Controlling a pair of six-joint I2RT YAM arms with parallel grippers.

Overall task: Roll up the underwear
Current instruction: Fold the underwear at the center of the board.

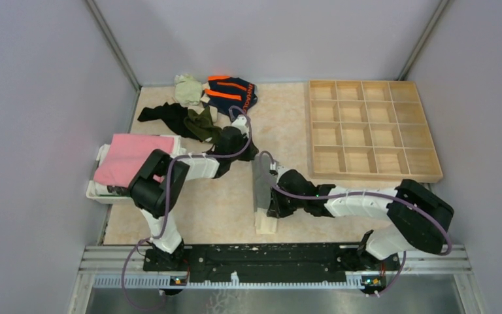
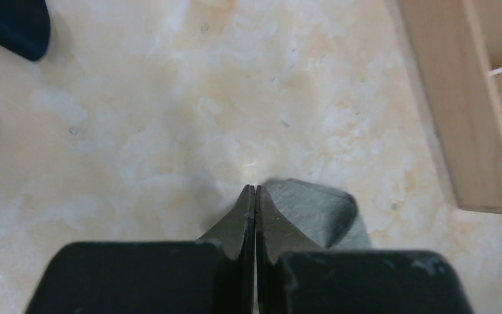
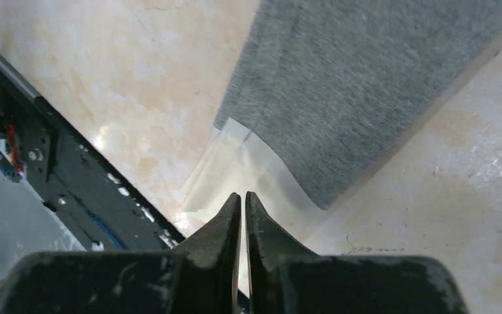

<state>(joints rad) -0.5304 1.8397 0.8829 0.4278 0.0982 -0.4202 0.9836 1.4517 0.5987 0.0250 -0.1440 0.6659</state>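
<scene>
Grey underwear (image 1: 260, 186) lies on the table as a long folded strip, its pale waistband (image 1: 266, 222) at the near end. My left gripper (image 1: 253, 157) is at the strip's far end. In the left wrist view it (image 2: 255, 188) is shut, and a raised grey corner (image 2: 314, 209) sits just right of its tips. My right gripper (image 1: 272, 204) hovers by the near end. The right wrist view shows it (image 3: 243, 194) shut and empty right over the waistband (image 3: 248, 163), with the grey underwear (image 3: 366, 85) beyond. More underwear is heaped at the back left: navy with orange stripes (image 1: 231, 91), olive green (image 1: 201, 123), dark (image 1: 163, 114).
A wooden tray of compartments (image 1: 369, 131) stands at the right; its wall (image 2: 457, 98) shows in the left wrist view. A folded pink cloth (image 1: 134, 157) rests on a white bin (image 1: 98, 190) at the left. The black base rail (image 3: 72, 170) runs along the near edge.
</scene>
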